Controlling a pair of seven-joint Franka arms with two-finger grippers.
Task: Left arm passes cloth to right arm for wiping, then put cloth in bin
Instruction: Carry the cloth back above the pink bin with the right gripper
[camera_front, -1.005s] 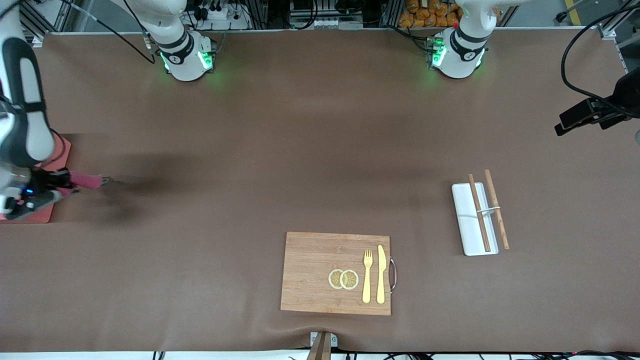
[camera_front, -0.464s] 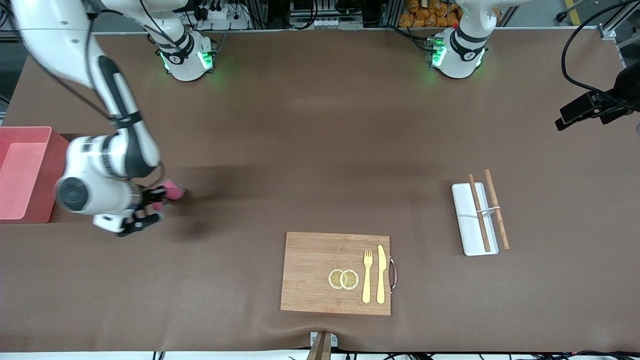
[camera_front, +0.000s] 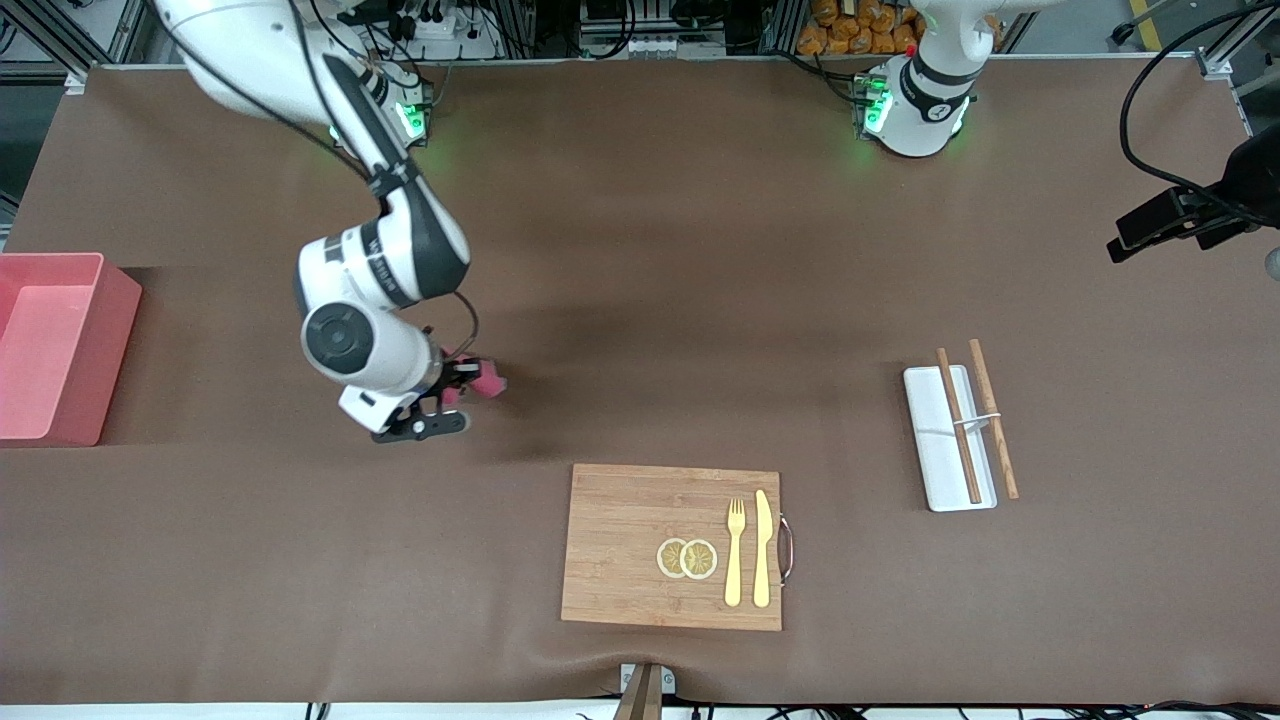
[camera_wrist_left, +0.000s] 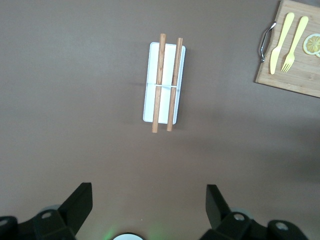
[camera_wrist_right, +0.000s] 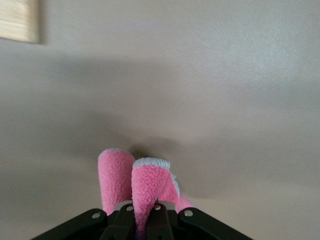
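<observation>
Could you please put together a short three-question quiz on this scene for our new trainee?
1. True or false: the cloth lies in the bin.
2. Which end effector holds the cloth? A) left B) right C) neither
3. Fill in: the fork and knife lie on the wooden ____.

Key
1. False: the right end effector is shut on it over bare table, between the bin and the board.
2. B; the left end effector is open and empty, high above the white tray.
3. board
</observation>
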